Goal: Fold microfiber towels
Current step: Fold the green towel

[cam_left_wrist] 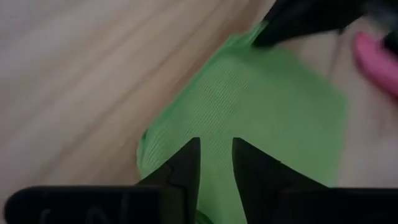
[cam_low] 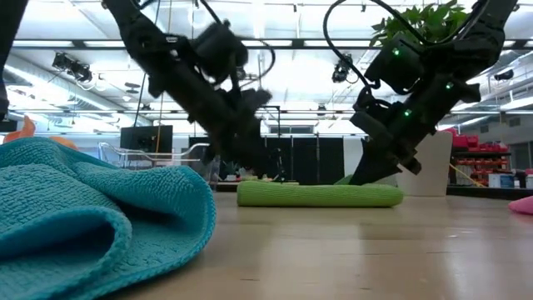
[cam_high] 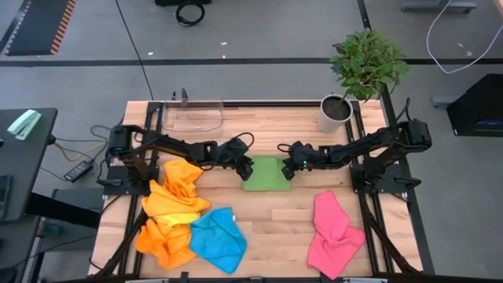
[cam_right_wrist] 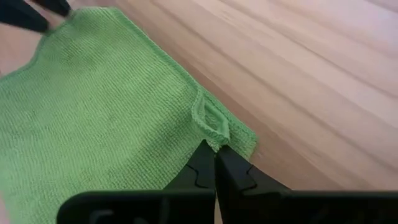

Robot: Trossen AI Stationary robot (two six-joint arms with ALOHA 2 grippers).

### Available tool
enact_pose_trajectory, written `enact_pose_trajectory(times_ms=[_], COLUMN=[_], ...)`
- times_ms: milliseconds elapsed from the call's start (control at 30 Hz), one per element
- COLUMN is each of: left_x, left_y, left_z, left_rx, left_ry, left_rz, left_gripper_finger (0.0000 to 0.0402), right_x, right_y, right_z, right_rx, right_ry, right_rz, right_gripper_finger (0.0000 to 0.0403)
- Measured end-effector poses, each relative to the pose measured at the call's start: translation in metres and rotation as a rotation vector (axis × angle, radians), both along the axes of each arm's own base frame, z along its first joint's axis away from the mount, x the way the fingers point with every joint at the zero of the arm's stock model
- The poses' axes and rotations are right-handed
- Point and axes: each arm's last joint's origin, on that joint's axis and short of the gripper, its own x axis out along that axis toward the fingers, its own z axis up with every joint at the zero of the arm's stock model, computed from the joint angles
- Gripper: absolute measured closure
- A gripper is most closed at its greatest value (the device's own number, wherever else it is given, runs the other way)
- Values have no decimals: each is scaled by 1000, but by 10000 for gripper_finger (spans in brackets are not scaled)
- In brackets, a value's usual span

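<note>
While the left gripper (cam_left_wrist: 215, 163) hangs over one side edge of the folded green microfiber towel (cam_high: 266, 173), its fingers stand slightly apart with a narrow gap and hold nothing, a detail only the left wrist view resolves. The right gripper (cam_right_wrist: 215, 163) sits at the opposite side of the same towel, fingers pressed together at a small raised loop of the cloth's corner; the right wrist view does not settle whether fabric is pinched between them. From above, the towel lies flat near the centre of the wooden slatted table (cam_high: 275, 220), between both arms. That view also shows the crumpled orange and yellow towels (cam_high: 174, 196), the crumpled pink towel (cam_high: 334, 233) and the clear plastic tray (cam_high: 196, 115). At table height, the towel reads as a low flat roll behind the crumpled blue towel (cam_low: 92, 212).
</note>
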Motion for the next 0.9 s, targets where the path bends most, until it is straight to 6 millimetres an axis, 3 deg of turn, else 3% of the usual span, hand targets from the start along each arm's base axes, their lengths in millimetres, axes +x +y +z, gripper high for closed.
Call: enact_pose_trajectory(times_ms=[133, 333, 633, 800, 900], left_x=[2, 2, 1, 0, 0], left_y=[0, -2, -2, -2, -3], left_z=[-15, -16, -16, -18, -18], left_rx=[-27, -39, -37, -48, -67], left_ry=[39, 46, 49, 66, 66], left_rz=[13, -16, -17, -15, -37], left_gripper_finger=[332, 363, 388, 389, 384], right_x=[1, 1, -3, -15, -25], right_y=[0, 0, -20, -33, -30], right_z=[1, 1, 3, 23, 43], right_rx=[7, 21, 144, 162, 181], right_ry=[-8, -19, -47, -95, -157], right_rz=[5, -7, -30, -92, -117], right_gripper_finger=[394, 364, 269, 214, 196])
